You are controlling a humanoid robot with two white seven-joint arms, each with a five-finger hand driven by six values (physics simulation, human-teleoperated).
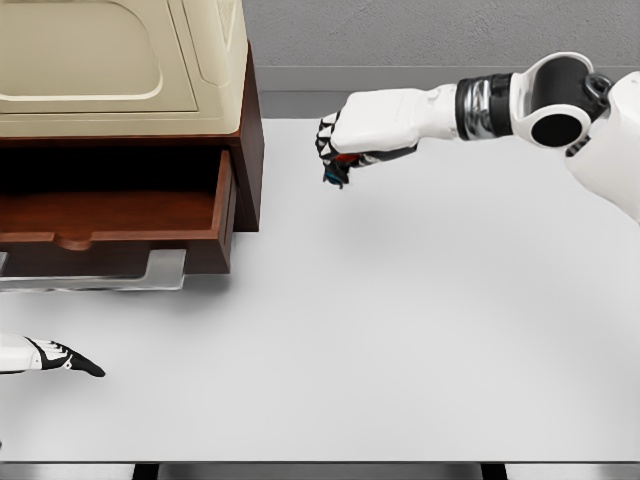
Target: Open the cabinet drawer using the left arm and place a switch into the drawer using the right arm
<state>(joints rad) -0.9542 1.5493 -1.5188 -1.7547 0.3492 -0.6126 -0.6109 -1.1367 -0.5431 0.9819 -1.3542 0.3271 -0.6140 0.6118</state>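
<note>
The brown wooden cabinet (pixel 245 150) with a cream top stands at the upper left. Its drawer (pixel 120 215) is pulled out toward me, with a silver handle (pixel 150 272) at the front. My right hand (pixel 340 160) hovers above the table to the right of the cabinet, fingers curled on a small switch (pixel 338 168) with red and blue parts, mostly hidden by the fingers. At the lower left edge my left hand (pixel 70 362) hangs low over the table in front of the drawer, fingers extended and holding nothing.
The white table (pixel 400 340) spreads across the view, its front edge at the bottom. A grey wall (pixel 400 40) runs behind it.
</note>
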